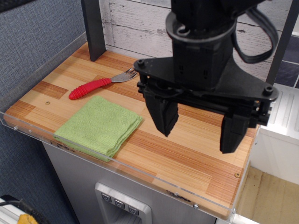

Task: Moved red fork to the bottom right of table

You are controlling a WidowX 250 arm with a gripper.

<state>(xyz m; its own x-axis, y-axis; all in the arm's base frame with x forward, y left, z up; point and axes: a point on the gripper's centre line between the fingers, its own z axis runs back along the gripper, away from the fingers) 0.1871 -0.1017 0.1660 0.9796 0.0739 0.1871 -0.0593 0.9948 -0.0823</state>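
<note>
From where I stand looking down at the bench, the black gripper hangs in the foreground, big and close to the lens, its two thick fingers spread wide apart with nothing between them, so it is released and carrying nothing. It sits above the middle-to-right part of the table, a wooden top of light and reddish-brown striped planks with a clear acrylic rim running along the near edge. The red fork lies flat on the wood toward the back left, its ribbed red handle pointing to the left and slightly toward me, its silver tines pointing right toward the rear, ending just beside the gripper's black body as seen from here. It is well apart from the fingers and untouched. Just in front of the fork, near but not touching it, a folded green cloth lies on the left front part of the table, one corner reaching close to the acrylic rim. A dark upright post stands at the back left corner, and behind the table runs a whitewashed plank wall.
</note>
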